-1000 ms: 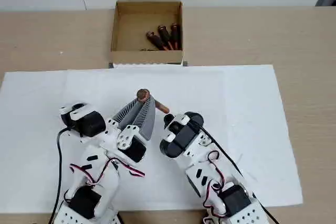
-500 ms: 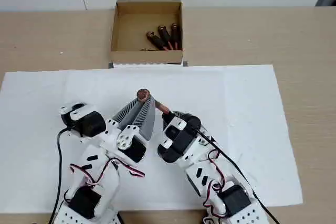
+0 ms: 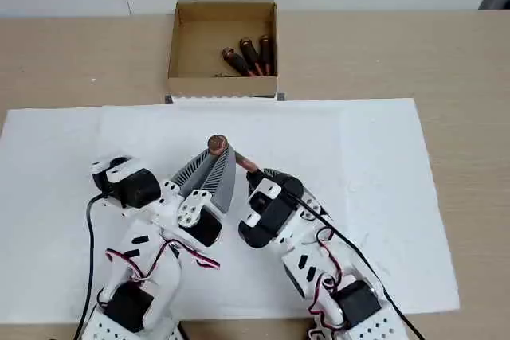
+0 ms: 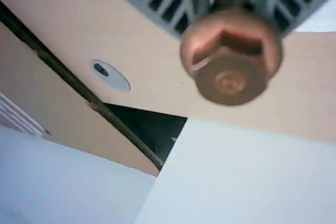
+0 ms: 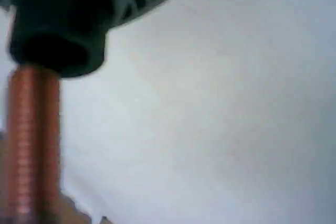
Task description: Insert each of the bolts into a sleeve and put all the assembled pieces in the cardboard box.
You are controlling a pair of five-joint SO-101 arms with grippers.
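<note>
Copper-coloured, the bolt point(image 3: 217, 146) hung above the white sheet point(image 3: 358, 157), between the two arms and well short of the cardboard box point(image 3: 223, 85). The left gripper point(image 3: 221, 154) had its jaws closed on the shank just behind the hex head. The right gripper point(image 3: 257, 174) appeared clamped on the black sleeve point(image 5: 58, 38), with threads showing at its mouth. The bolt's long axis slanted from the head, on the box side, toward the right gripper, threaded end leading. Any tilt between shank and bore could jam the threads at the mouth. A push then might slide the bolt through the jaws or drop either piece.
</note>
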